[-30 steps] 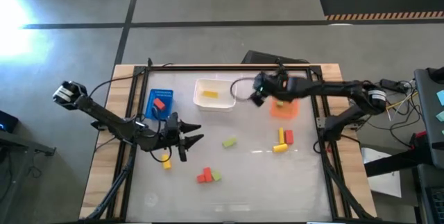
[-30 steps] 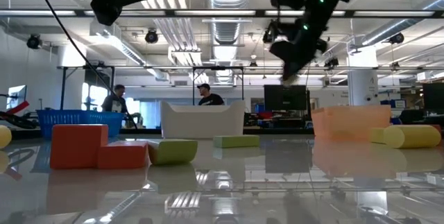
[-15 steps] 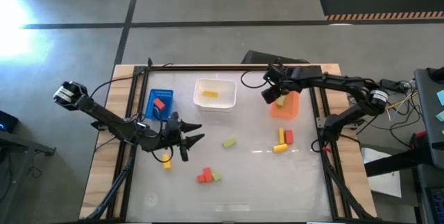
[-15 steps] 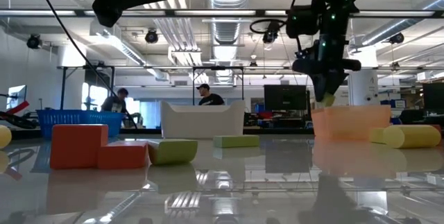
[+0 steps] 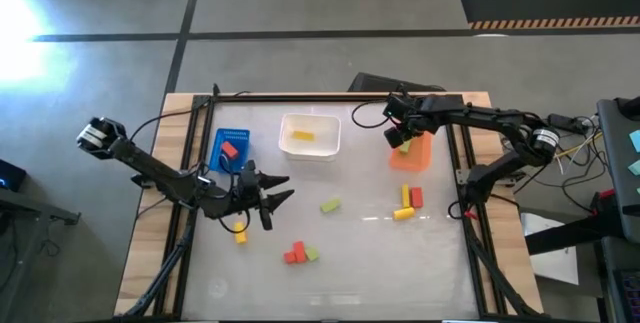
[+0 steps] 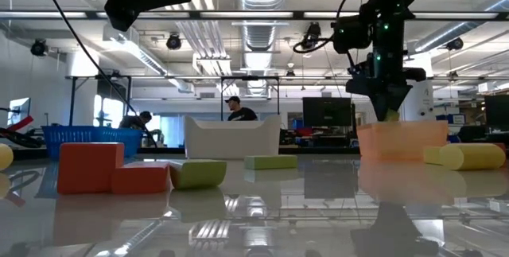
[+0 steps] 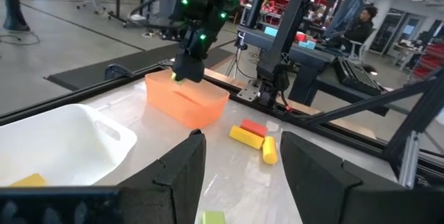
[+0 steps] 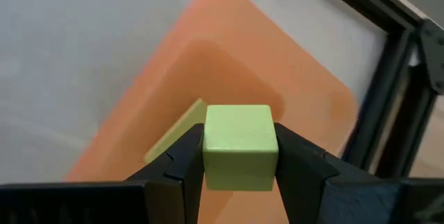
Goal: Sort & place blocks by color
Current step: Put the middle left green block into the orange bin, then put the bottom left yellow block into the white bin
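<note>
My right gripper (image 5: 401,145) hangs over the orange bin (image 5: 416,156), shut on a light green cube (image 8: 239,148). Another light green block (image 8: 173,141) lies inside that bin. My left gripper (image 5: 278,198) waits open above the table's left half, next to the blue bin (image 5: 238,139), which holds a red block (image 5: 230,150). A yellow block (image 5: 303,135) lies in the white bin (image 5: 325,123). Loose on the table are a green block (image 5: 330,205), a yellow one (image 5: 240,235), a red and green cluster (image 5: 298,254), and yellow and red bars (image 5: 408,201). My right gripper pinches the light green cube between its two fingers, one pad on each of two opposite side faces (image 8: 210,151). The fingers come from above, pointing down. The cube is lifted clear and sits level over the orange bin's (image 8: 229,85) opening.
The three bins stand in a row along the table's far part. A black frame rail (image 5: 455,163) runs just right of the orange bin. People (image 6: 236,110) stand in the room beyond the table. Bare tabletop lies along the near edge (image 5: 330,293).
My right gripper, still shut on the green cube, has moved toward the table's right edge, from the gap between the white and orange bins to above the orange bin, dropping a little on the way.
</note>
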Robot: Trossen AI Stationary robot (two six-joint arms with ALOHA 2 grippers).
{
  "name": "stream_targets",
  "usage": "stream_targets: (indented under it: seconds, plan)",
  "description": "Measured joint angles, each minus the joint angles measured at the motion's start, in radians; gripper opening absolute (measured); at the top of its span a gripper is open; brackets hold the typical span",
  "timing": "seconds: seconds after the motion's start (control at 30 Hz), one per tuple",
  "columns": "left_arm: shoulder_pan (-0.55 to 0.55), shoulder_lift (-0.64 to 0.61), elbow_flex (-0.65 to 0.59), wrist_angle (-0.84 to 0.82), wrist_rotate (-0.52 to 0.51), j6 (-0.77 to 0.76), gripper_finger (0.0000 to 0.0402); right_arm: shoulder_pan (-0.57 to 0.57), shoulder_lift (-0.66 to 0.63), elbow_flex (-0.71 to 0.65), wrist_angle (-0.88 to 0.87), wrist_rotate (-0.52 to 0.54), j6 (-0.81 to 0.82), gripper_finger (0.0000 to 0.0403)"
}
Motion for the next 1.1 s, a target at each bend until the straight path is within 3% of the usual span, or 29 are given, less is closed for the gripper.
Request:
stream_targets:
  seconds: [0.9,1.1]
  plan:
    - [0.0,0.0,0.0,0.0,-0.001,-0.002,0.0171,-0.009,0.0,-0.002,0.011,0.018,0.015,0.0164]
    - [-0.001,0.004,0.001,-0.078,-0.001,-0.142,0.0171,0.037,-0.072,0.027,0.028,0.018,0.015,0.0154]
